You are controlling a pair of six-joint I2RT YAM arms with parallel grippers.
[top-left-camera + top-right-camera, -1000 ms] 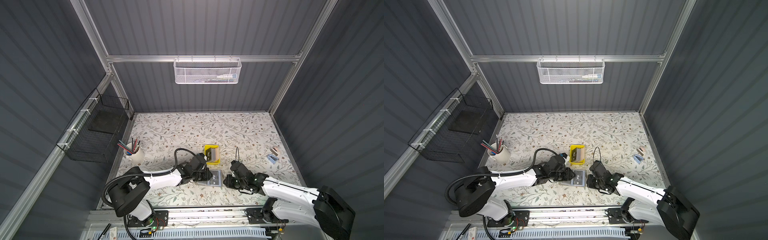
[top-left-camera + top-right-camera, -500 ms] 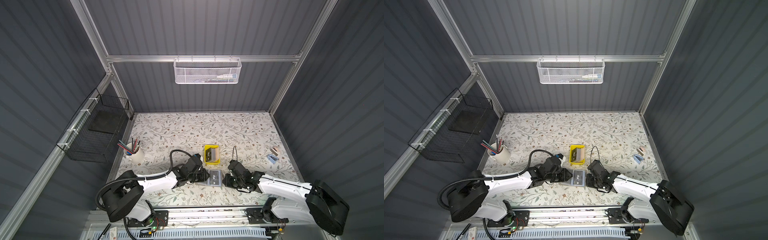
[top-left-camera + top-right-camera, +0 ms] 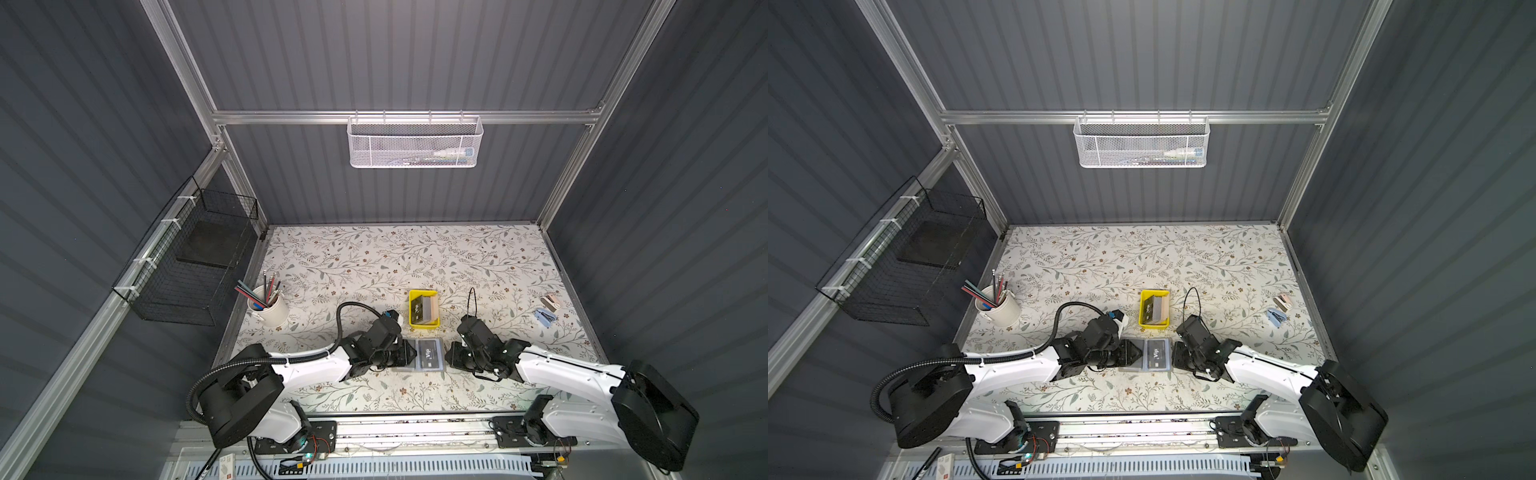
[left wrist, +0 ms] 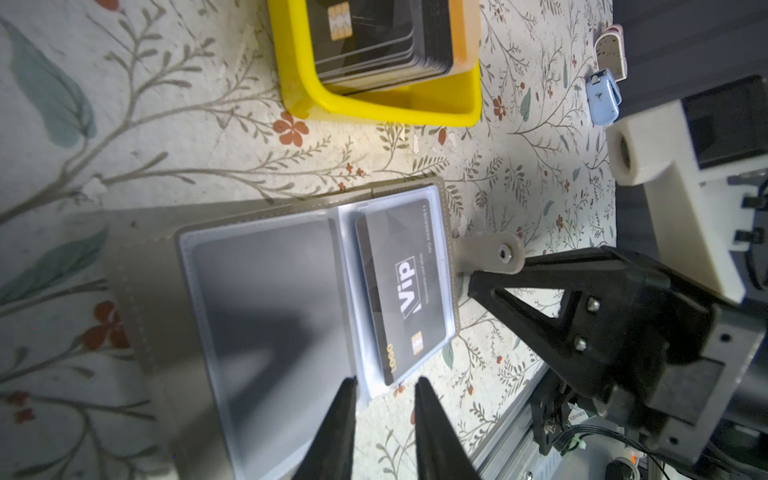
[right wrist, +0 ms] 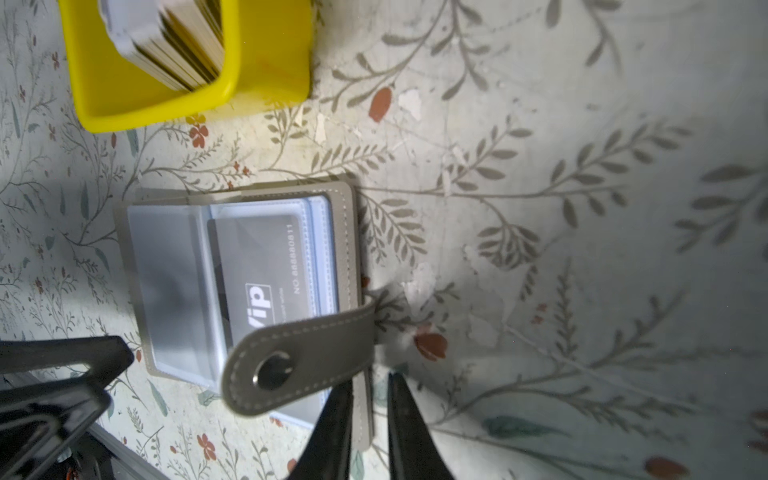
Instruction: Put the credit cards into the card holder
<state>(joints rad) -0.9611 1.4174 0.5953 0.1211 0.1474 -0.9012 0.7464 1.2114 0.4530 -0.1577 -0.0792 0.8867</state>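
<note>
**A:** Where do we find the holder?

**B:** We find the holder [image 4: 266,316] lying open and flat on the surface [image 3: 374,257], near the front edge, between the two hands. Its strap [image 4: 490,253] sticks out on the right hand's side and curls up off the surface.

**A:** And the cards?

**B:** We note one black "Vip" card [image 4: 403,291] on the strap-side page. It sits askew and looks partly under the clear sleeve [image 4: 347,270], with one corner poking past the sleeve's edge. The other cards [image 3: 422,309] stand stacked in the yellow tray [image 3: 424,324], just beyond the holder and not touching it.

**A:** State of the left hand?

**B:** We record the left hand [image 4: 384,386] over the holder's other page. Its fingers [image 4: 345,424] are a little apart, and the card's loose corner lies just ahead of the gap. We cannot tell whether they touch the sleeve.

**A:** The right hand?

**B:** We see the right hand [image 5: 370,399] at the holder's strap-side edge, with the strap rising over it. Its fingers [image 5: 407,428] are narrowly apart, and the cover's edge shows in the gap. We cannot tell whether it presses on the cover.
</note>
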